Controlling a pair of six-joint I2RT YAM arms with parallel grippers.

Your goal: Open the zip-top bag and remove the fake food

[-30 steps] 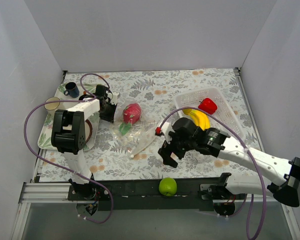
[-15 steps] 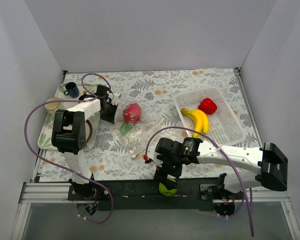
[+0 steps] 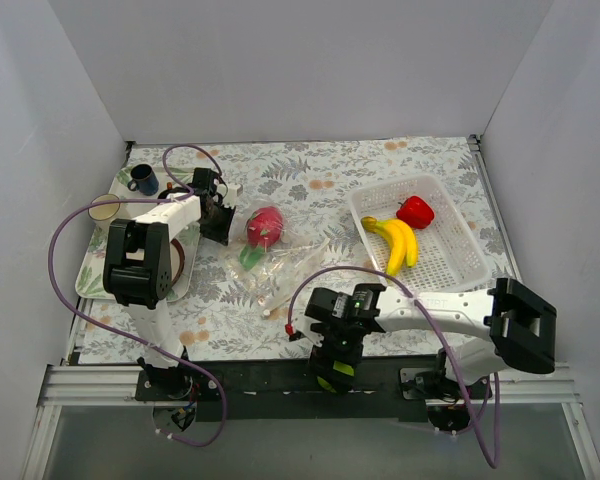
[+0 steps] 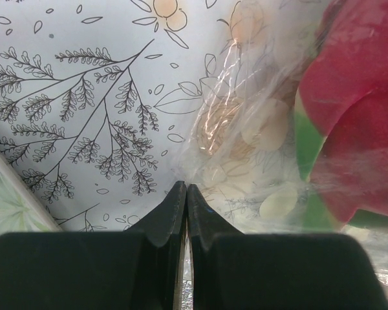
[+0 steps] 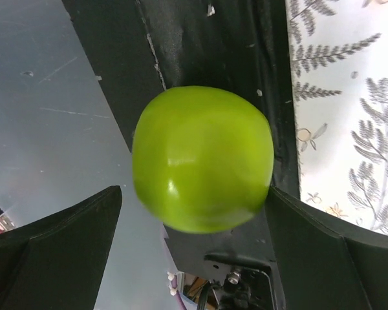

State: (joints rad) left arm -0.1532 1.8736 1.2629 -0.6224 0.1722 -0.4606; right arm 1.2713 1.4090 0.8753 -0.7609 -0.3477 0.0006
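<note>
Left end effector pinches tight on the zip-top bag, left of centre on the counter. Right end effector spreads wide around the green apple on the front rail. Banana and red pepper lie in the basket. The pink-red fruit and small green piece sit bagged, so roughly halfway.

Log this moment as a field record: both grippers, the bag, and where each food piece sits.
left gripper: shut, pinching the edge of the zip-top bag
right gripper: open, fingers on either side of the green apple, not yet closed
green apple: on the black rail at the near edge of the table
zip-top bag: crumpled on the table
pink-red fruit: inside the bag
small green piece: inside the bag, beside the fruit
banana: in the white basket
red pepper: in the basket, beside the banana
</note>
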